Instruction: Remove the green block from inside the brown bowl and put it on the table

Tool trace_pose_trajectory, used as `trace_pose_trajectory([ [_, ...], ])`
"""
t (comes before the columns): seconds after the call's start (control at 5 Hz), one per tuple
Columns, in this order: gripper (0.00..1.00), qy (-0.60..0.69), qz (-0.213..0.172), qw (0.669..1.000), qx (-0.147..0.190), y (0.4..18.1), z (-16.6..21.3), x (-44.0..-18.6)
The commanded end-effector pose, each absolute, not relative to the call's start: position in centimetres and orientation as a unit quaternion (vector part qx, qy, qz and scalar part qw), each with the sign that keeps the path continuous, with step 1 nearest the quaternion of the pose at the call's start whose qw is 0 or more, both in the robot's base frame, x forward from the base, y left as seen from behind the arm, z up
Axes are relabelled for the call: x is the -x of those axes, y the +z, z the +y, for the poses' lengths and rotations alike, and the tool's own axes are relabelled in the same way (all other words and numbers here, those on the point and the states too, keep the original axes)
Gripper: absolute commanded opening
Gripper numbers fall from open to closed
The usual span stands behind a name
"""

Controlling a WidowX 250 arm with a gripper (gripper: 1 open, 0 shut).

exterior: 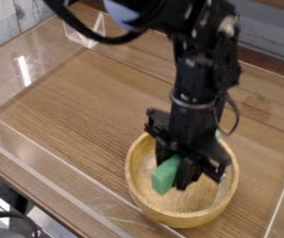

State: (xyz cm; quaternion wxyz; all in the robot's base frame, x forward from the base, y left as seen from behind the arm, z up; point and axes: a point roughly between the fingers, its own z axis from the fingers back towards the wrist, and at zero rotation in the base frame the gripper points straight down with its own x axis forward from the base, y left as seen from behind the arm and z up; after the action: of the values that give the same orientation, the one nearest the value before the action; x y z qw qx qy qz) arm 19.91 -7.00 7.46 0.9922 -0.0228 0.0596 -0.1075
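wide brown wood-grain table [82, 102], streaked dark, fenced on its edges by low clear acrylic walls [33, 56]. filling the upper middle of the view, a black robot arm [200, 56], jointed and cabled, reaching down from the top edge. near the lower right of the table, sat flat on the wood, a round tan wooden bowl [142, 200] with thick rim and visible grain. above the bowl's hollow, pointed straight down, the black gripper [179, 172], jaws drawn narrow and clamped on the green block [169, 174]. held tilted, that block, its upper end pinched between the fingers and its lower end angled toward the left inner wall of the bowl. seemed lifted clear of the bowl's floor, though hard to tell for certain from this single angle whether its lower tip touched the wood inside. still within the rim's outline as seen from the camera, not over bare table. partly hidden on its right side by the dark finger in front. behind the gripper, a loop of black cable [225, 116] hung beside the wrist, above the bowl's far rim.
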Motion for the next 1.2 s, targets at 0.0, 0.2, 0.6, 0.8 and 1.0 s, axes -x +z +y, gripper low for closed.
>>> trace_pose_trajectory([
  [0.0, 0.0, -0.056, 0.024, 0.998, 0.021, 11.3, -6.5, -21.0],
  [0.2, 0.0, -0.018, 0.016, 1.0, 0.018, 12.8, -5.8, -21.2],
  [0.6, 0.0, 0.035, -0.001, 0.999, 0.015, 15.2, -3.7, -22.0],
  [0.8, 0.0, 0.041, -0.004, 0.999, 0.014, 15.3, -2.8, -22.0],
  [1.0, 0.0, 0.045, -0.007, 0.999, 0.013, 15.3, -2.6, -21.7],
])
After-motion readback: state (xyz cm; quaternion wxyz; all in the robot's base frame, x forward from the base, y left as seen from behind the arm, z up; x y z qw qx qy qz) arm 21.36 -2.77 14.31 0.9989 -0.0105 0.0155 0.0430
